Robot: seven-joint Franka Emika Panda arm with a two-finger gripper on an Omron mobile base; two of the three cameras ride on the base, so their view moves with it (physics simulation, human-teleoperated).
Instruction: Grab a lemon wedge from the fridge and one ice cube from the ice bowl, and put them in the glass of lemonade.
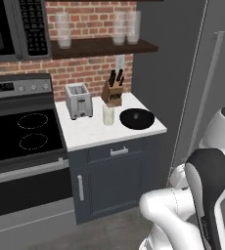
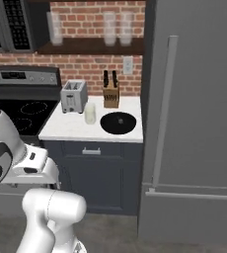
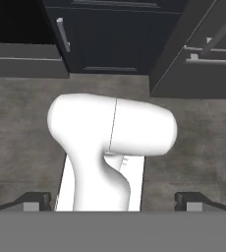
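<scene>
The fridge (image 2: pixel 199 108) stands shut at the right, its long light bar handle (image 2: pixel 164 108) upright; in the left base view the fridge (image 1: pixel 202 73) fills the right side. The lemon wedge is hidden. On the white counter (image 1: pixel 92 132) the black ice bowl (image 1: pixel 137 118) (image 2: pixel 118 122) lies near the fridge side. The glass of lemonade (image 1: pixel 108 115) (image 2: pixel 90 113) stands just left of it. My gripper (image 3: pixel 112 202) is open, its fingertips (image 3: pixel 34 201) far apart, and it points down at the floor in front of the cabinet, well away from the counter.
A toaster (image 1: pixel 78 100) and a knife block (image 1: pixel 113 93) stand at the back of the counter. The stove (image 1: pixel 21 132) is to the left, with a microwave (image 1: pixel 16 27) above it. A shelf (image 1: pixel 104 46) carries frosted glasses. My folded arm (image 1: pixel 207 195) is low in front.
</scene>
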